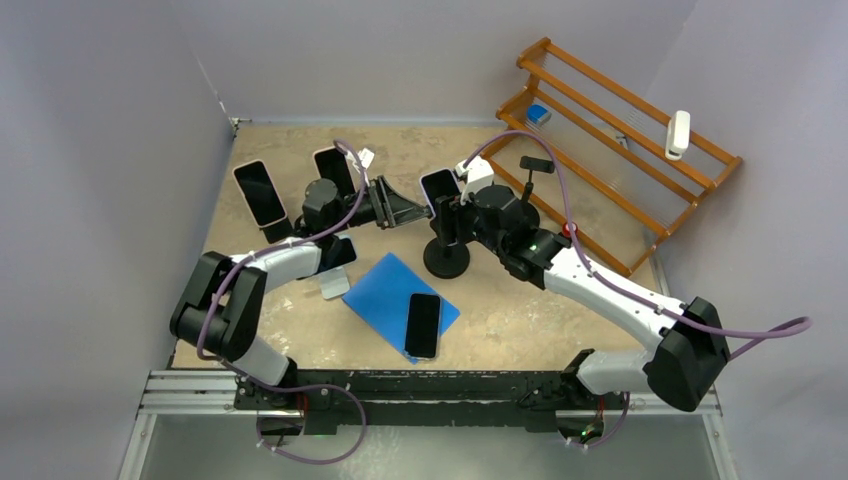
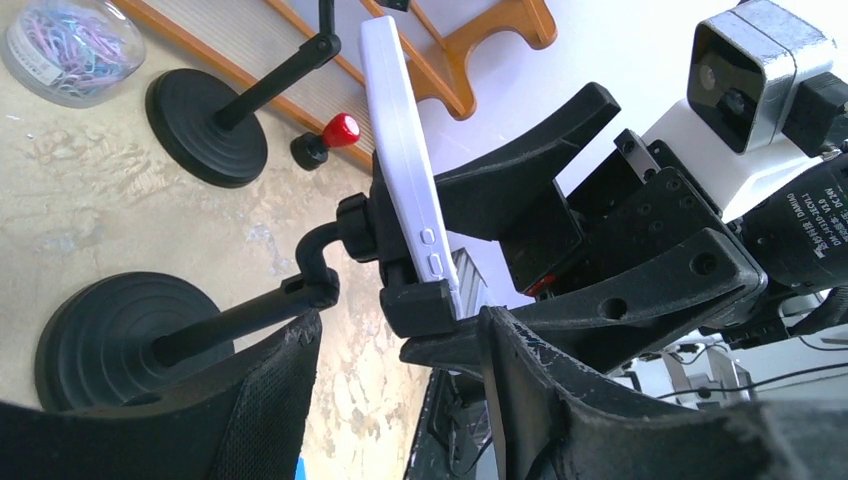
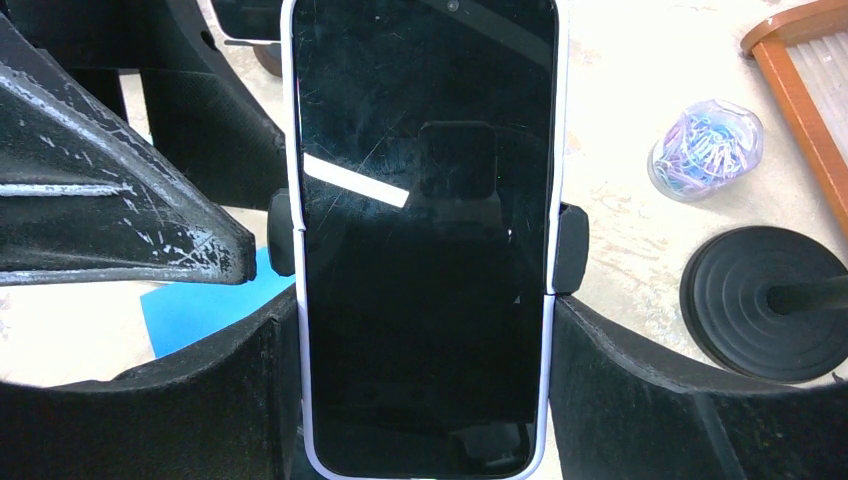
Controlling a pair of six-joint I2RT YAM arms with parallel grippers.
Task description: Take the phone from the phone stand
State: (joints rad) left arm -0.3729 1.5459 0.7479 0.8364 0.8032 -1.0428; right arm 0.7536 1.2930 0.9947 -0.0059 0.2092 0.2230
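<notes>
Now: phone in stand, R gripper pinching it, L gripper spread

Phone [image 3: 425, 200], white case, sits upright in the phone stand [image 1: 447, 260] at table centre, screen facing the R gripper [image 3: 425, 340]. R fingers [image 3: 150, 400] bracket it, lying against both long edges just below the stand's side clamps: a wide pinch on the phone. L gripper [image 2: 400, 335] faces it edge-on from the left, fingers spread, stand's near side clamp btwn the tips; contact there unclear. L arm: elbow bent out left, forearm across, wrist approx level. R arm: stretched diagonally from its base, wrist at the stand's head.
</notes>
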